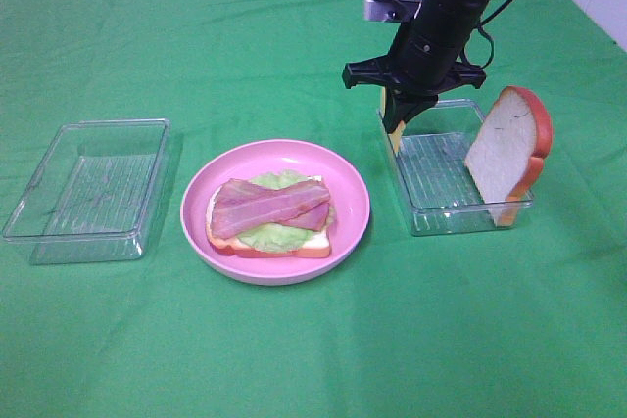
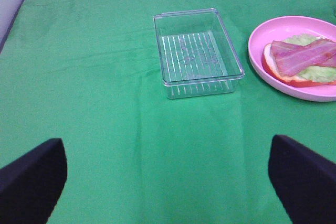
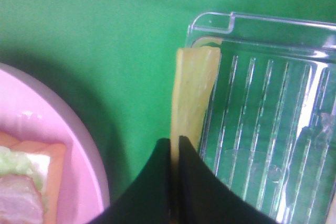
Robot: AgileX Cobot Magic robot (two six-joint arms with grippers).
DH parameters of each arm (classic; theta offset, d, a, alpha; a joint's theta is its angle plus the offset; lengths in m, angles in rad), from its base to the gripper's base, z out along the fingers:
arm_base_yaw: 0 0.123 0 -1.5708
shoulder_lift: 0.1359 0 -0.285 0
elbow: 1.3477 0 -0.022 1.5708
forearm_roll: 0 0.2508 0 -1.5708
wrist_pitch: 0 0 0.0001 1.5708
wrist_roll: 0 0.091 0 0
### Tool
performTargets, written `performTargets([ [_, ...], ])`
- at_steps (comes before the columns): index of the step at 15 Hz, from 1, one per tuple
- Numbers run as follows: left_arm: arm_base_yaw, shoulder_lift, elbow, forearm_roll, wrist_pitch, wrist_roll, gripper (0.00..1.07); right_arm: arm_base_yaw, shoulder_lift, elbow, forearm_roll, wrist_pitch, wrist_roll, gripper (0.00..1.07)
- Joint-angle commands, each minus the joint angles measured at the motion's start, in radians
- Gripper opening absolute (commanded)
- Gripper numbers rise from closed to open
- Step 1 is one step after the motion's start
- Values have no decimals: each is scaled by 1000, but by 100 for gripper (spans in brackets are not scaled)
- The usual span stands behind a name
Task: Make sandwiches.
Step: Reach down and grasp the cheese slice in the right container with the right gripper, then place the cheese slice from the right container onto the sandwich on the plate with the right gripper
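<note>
the thin yellow cheese (image 3: 191, 90) is pinched edge-on between the nearly closed fingers of the right claw (image 3: 175, 141). it is hung upright just at the wall of the right tray (image 1: 431, 210) that faces the pink plate (image 1: 223, 171). the left claw (image 2: 168, 179) is spread wide over the green cloth (image 2: 105, 129), and nothing is held in it. the open sandwich is laid on the plate: a bread slice (image 1: 315, 242) at the bottom, then lettuce (image 1: 274, 238), then bacon (image 1: 269, 205). the second bread slice (image 1: 505, 149) is leaned at the opposite end of the right tray.

the cheese is best lifted clear of the tray wall before it is carried sideways, since a limp sheet is easily snagged on a rim. it should then be brought low over the bacon, laid flat and square with the crust, and only then released, so that it is not dropped folded or crooked.
</note>
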Motion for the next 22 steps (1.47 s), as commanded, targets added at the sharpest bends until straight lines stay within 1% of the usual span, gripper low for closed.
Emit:
performTargets([
  [1, -5, -17, 2, -7, -1, -5, 98, -3, -24, -4, -3, 26, 1, 0],
  [2, -5, -17, 2, -7, -1, -5, 98, -3, -30, -4, -3, 33, 6, 0],
  [7, -5, -17, 2, -7, -1, -5, 98, -3, -186, -3, -2, 148, 54, 0],
  [9, -5, -17, 2, -7, -1, -5, 98, -1, -247, 29, 41, 184, 57, 0],
  [10, -5, -17, 2, -7, -1, -5, 98, -1, -334, 161, 186, 110, -20, 0],
  [11, -5, -17, 2, -7, -1, -5, 98, -1, -361, 208, 244, 76, -59, 0],
  [12, -5, -17, 2, -7, -1, -5, 98, -1, -411, 302, 364, 17, -146, 0],
  [14, -5, -17, 2, -7, -1, -5, 98, -1, -467, 448, 640, -56, -373, 0],
  [16, -5, -17, 2, -7, -1, -5, 98, -1, -463, 550, 878, -95, -497, 0],
  [17, -5, -17, 2, -8, -1, -5, 98, 0, -443, 587, 988, -108, -557, 0],
  [18, -5, -17, 2, -9, -1, -5, 98, 6, -418, 604, 1065, -108, -605, 0],
  [19, -5, -17, 2, -9, -1, -5, 98, 12, -403, 605, 1092, -111, -623, 0],
  [20, -5, -17, 2, -9, -1, -5, 98, 36, -347, 601, 1175, -115, -644, 0],
  [22, -5, -17, 2, -9, -1, -6, 98, 59, -313, 601, 1220, -147, -674, 0],
])
